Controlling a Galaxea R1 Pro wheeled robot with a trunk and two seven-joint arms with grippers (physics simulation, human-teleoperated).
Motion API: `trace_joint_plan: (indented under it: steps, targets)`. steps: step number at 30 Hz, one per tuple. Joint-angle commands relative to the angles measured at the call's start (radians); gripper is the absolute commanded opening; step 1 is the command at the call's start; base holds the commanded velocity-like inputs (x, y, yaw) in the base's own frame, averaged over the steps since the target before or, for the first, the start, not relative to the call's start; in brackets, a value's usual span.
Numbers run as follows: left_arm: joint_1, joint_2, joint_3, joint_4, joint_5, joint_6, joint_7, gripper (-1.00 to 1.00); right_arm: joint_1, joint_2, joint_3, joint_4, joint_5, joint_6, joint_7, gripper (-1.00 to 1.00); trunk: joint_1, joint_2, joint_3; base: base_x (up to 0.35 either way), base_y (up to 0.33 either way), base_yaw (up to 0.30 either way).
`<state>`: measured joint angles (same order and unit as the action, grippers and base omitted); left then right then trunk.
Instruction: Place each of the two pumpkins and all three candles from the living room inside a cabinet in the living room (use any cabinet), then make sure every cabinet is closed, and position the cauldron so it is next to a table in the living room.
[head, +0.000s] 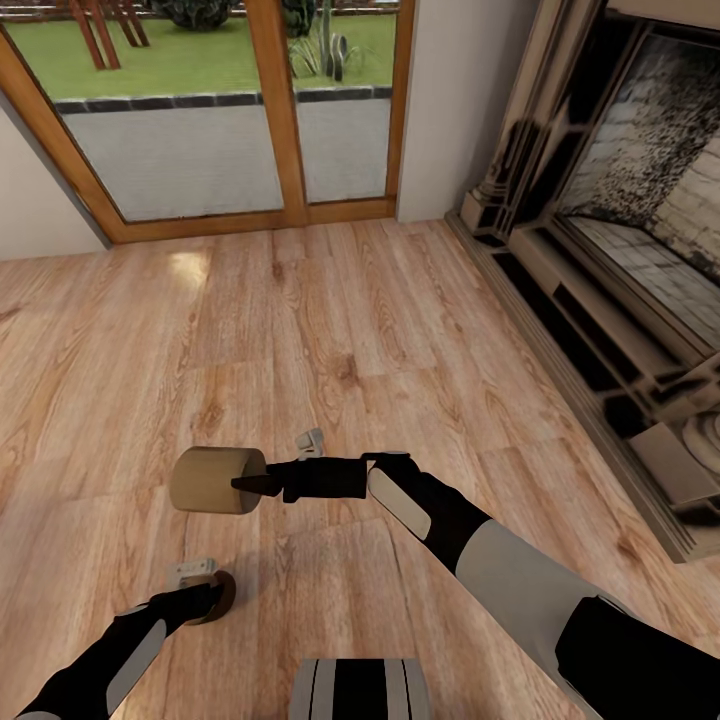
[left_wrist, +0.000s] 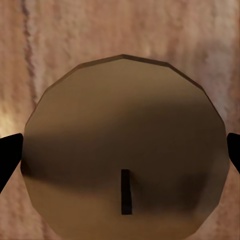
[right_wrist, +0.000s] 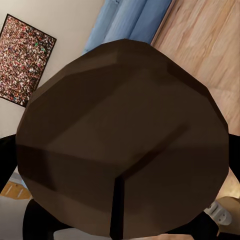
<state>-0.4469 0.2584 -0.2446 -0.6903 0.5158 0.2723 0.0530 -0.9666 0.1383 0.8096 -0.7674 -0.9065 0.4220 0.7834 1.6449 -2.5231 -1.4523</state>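
stubby candle (left_wrist: 125, 150) in left fingers (left_wrist: 7, 157) | plank floor (head: 400, 330)

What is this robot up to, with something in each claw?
It is carrying two candles across a wooden floor. The right gripper holds one candle on its side, out in front of the robot. The left gripper holds the other candle, lower and nearer the robot's body. A fireplace stands to the right, and glass doors onto a garden lie ahead. Neither candle has been put away yet.
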Motion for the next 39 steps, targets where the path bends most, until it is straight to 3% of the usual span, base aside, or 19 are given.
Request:
trace_joint_plan:
  steps: [1, 17, 39]
  targets:
    - [0.0, 0.001, -0.006, 0.009, 0.01, 0.002, 0.005, -1.0, -0.001, 0.0, 0.001, 0.0, -0.011, 0.009, 0.0, -1.0, 0.0, 0.0, -0.001, 0.0, 0.0, 0.0]
    - [0.001, 0.002, -0.001, 0.009, 0.013, 0.002, 0.005, -1.0, -0.001, 0.0, 0.001, 0.002, -0.011, 0.009, 0.0, -1.0, 0.0, 0.0, -0.001, 0.0, 0.0, 0.0]
    - [0.0, 0.01, 0.001, 0.011, 0.018, 0.006, 0.005, -1.0, 0.0, -0.008, -0.008, 0.003, -0.013, 0.005, 0.006, -1.0, -0.01, 0.005, 0.084, 0.0, 0.0, 0.0]
